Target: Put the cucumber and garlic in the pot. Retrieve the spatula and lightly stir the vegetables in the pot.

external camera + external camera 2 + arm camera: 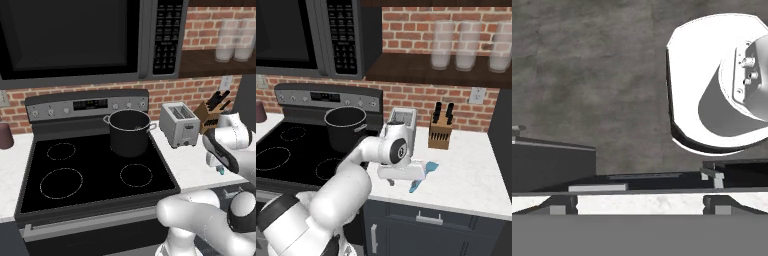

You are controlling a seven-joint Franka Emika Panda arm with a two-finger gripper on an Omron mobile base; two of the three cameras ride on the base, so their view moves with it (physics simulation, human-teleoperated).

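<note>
The dark-grey pot [129, 133] stands on the stove's rear right burner, and its inside is too dark to read. The cucumber and garlic are out of view. A light-blue spatula [429, 168] lies on the white counter [466, 170] right of the stove, near the front edge. My gripper [402, 181] hangs just over that front edge, pointing down, right beside the spatula's left side. In the hand view the gripper [639, 205] is open, its fingertips [561, 205] wide apart with only bare counter between them.
A silver toaster [179, 124] stands between the pot and a wooden knife block [439, 131]. The microwave [75, 40] hangs low over the stove [95, 175]. Glasses [466, 45] sit on a high shelf. A dark red jar [5, 135] is far left.
</note>
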